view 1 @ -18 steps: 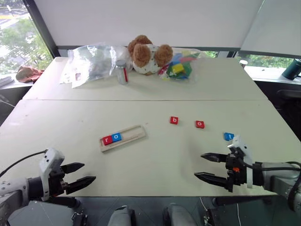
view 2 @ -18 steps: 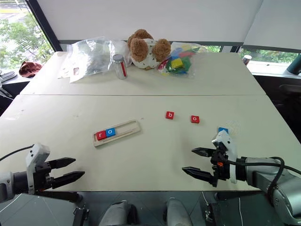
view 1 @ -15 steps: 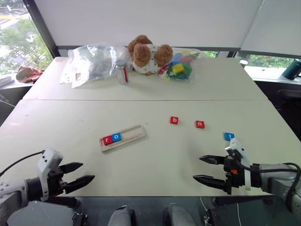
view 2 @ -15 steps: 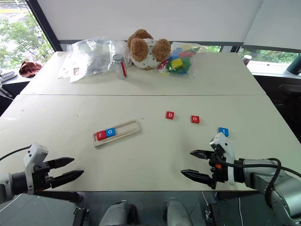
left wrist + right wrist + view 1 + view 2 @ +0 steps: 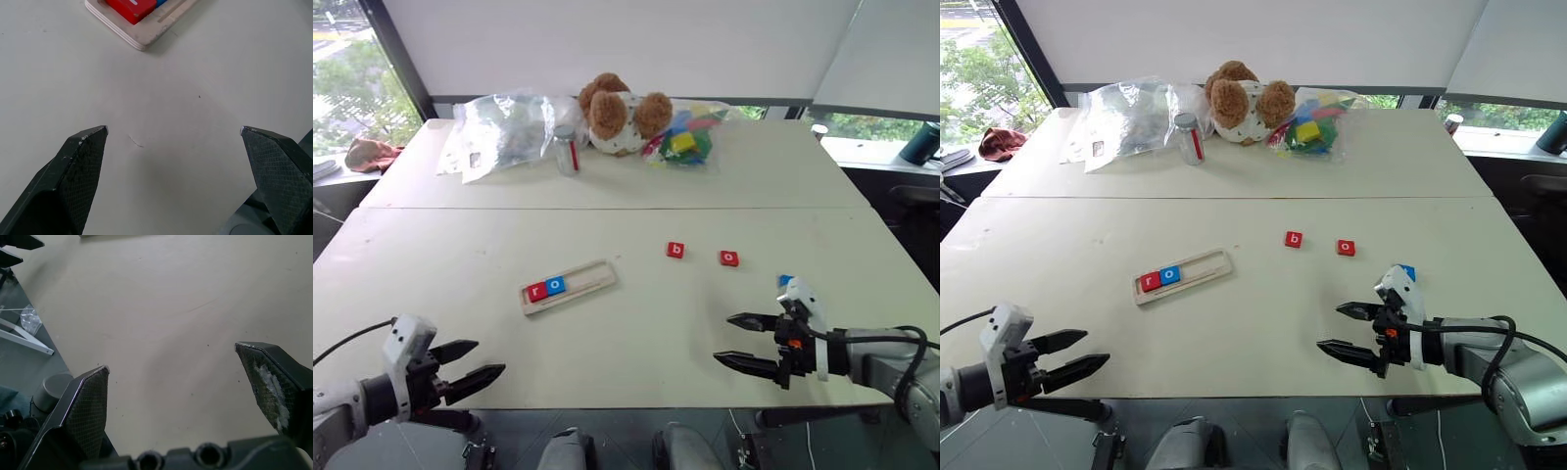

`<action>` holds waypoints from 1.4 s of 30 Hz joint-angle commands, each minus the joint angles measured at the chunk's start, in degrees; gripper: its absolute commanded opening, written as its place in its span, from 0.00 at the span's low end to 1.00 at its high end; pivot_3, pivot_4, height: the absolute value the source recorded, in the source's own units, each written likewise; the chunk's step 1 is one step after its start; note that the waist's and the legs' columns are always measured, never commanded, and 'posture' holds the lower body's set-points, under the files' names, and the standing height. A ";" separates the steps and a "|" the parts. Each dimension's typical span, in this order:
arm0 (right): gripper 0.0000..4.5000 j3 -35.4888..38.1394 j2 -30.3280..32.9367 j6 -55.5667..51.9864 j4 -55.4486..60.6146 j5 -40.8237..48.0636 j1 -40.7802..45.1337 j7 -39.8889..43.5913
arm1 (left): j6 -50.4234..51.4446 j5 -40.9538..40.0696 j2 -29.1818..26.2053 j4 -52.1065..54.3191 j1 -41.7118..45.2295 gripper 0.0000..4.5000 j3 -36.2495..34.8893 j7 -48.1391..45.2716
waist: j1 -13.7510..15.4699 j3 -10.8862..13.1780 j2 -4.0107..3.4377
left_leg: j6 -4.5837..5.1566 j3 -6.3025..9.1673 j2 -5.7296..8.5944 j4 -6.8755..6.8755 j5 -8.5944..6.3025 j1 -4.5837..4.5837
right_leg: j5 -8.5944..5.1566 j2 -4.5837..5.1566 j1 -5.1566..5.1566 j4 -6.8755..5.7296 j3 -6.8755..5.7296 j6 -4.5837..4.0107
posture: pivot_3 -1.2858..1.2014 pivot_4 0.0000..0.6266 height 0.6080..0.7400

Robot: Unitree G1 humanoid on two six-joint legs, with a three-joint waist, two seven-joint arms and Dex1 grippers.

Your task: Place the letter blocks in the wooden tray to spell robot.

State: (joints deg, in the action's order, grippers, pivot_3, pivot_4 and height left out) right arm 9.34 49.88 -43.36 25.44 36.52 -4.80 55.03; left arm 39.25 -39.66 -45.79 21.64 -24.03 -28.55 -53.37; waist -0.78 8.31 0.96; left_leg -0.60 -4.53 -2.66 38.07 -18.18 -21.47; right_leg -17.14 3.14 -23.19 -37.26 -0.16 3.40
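The wooden tray point(image 5: 582, 284) lies left of the table's middle. A red "r" block point(image 5: 536, 291) and a blue "o" block point(image 5: 556, 285) sit at its left end. A red "b" block point(image 5: 675, 250) and a red "o" block point(image 5: 729, 258) lie loose to the right. The blue "t" block point(image 5: 784, 280) peeks out behind my right wrist. My left gripper point(image 5: 489, 357) hangs open and empty at the near left edge, pointing at the tray point(image 5: 142, 34). Near the front right, my right gripper point(image 5: 722, 339) is open and empty.
Along the far table sit a teddy bear point(image 5: 619, 115), clear plastic bags point(image 5: 499, 132), a small can point(image 5: 568, 154) and a bag of coloured toys point(image 5: 687, 143). A seam point(image 5: 607, 208) joins the two tables. The near edge point(image 5: 607, 406) runs just under both grippers.
My left gripper has drawn back slightly toward the near left edge. My right wrist has shifted a little and now covers most of the blue "t" block. Both stay open.
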 commanded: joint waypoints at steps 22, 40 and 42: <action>1.00 -14.78 -3.22 -13.86 6.30 2.73 23.93 -5.98 | -32.96 23.24 -4.05 -35.21 41.18 1.00 28.53 -21.65 | -0.08 0.01 -0.15 | -0.29 -0.36 0.11 0.14 0.20 -1.38 | 0.23 0.06 -1.50 -0.25 -0.28 0.32 | 0.52 0.24 1.00; 1.00 -13.86 -4.76 -11.78 10.42 2.64 18.66 -11.02 | -43.78 29.81 3.41 -49.85 47.56 0.88 31.80 -20.79 | 0.20 -0.02 -0.10 | 0.33 -0.20 -0.03 1.27 -0.12 -1.69 | 0.64 -0.40 -1.25 -0.29 -0.26 1.02 | 0.52 0.24 1.00; 1.00 -13.81 -4.72 -11.72 10.65 2.67 18.38 -11.24 | -44.00 29.82 3.62 -50.29 47.50 0.69 31.70 -20.95 | 0.28 -0.03 -0.08 | 0.33 -0.21 -0.02 1.30 -0.12 -1.69 | 0.64 -0.37 -1.24 -0.30 -0.25 1.02 | 0.52 0.24 1.00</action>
State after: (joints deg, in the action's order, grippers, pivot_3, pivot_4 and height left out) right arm -5.92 45.32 -56.13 34.72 39.00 13.71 44.06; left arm -4.45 -11.13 -42.34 -27.84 23.86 1.91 -74.13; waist -0.51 8.28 0.88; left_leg -0.27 -4.74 -2.67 39.39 -18.30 -23.15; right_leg -16.49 2.77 -24.41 -37.56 -0.41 4.42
